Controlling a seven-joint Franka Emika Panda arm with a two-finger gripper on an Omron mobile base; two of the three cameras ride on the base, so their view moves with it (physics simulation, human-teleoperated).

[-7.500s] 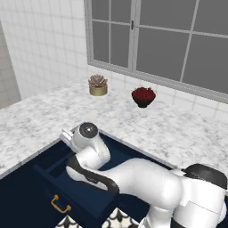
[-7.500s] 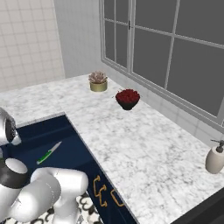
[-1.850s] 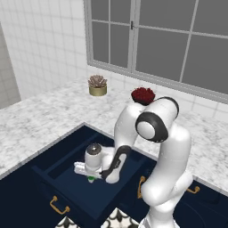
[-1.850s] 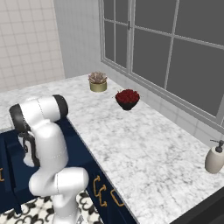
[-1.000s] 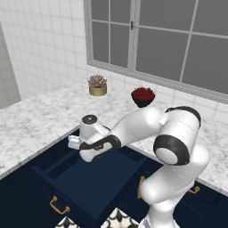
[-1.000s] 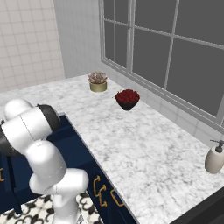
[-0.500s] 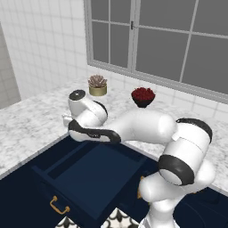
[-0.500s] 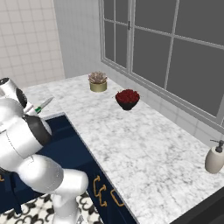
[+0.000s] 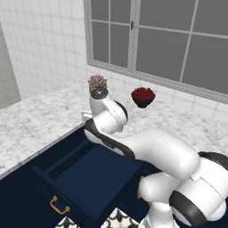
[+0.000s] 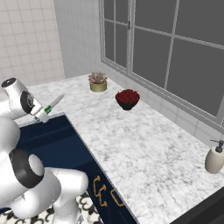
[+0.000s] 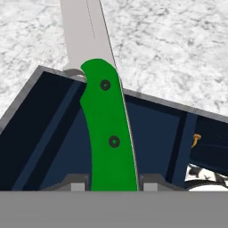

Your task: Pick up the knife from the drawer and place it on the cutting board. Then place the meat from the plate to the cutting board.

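My gripper (image 10: 40, 115) is shut on the green handle of the knife (image 11: 109, 133). Both fingertips (image 11: 74, 181) press that handle from the sides. The slim silver blade (image 11: 84, 31) points away from the hand over the marble counter (image 11: 169, 49). In the right base view the knife (image 10: 52, 105) hangs in the air above the back edge of the open navy drawer (image 10: 43, 138). In the left base view the hand (image 9: 105, 111) stands over the drawer (image 9: 89, 173). The cutting board, the plate and the meat are out of view.
A potted succulent (image 10: 98, 82) and a dark bowl of red pieces (image 10: 127, 99) stand on the counter near the window. A soap dispenser (image 10: 214, 159) sits at the far right. The pulled-out drawer's front with its brass pull (image 9: 59, 205) juts toward the base.
The hand has risen out of the drawer with the knife and swung up to counter height. Over the last half second it drifted slightly right.
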